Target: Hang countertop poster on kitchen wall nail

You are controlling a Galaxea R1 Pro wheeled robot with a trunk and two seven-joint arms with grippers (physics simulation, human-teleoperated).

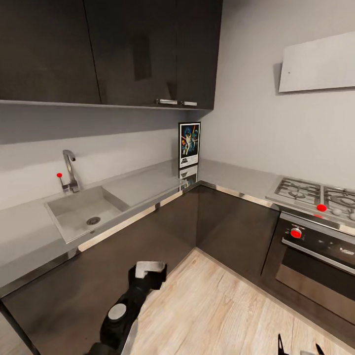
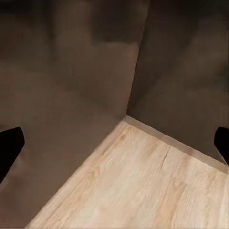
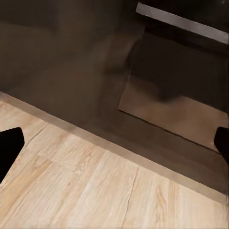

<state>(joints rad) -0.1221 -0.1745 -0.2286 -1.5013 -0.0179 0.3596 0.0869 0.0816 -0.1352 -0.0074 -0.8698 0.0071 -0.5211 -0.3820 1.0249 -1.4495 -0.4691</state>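
Low over the wooden floor (image 1: 217,305), the left tool (image 2: 114,143) hangs with fingers spread wide and nothing between them; the right tool (image 3: 114,143) is likewise wide open and empty. Beyond them, the poster (image 1: 189,144) stands upright against the wall in the far corner of the worktop (image 1: 148,185), right of the sink (image 1: 81,212). Nothing looks done yet: approach, grasp and hanging all remain.

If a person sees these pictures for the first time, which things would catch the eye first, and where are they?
Probably the poster, standing upright in the inner corner of the grey kitchen countertop, its colours bright against the pale wall. Next come the steel sink at the left and the gas hob at the right with red knobs.
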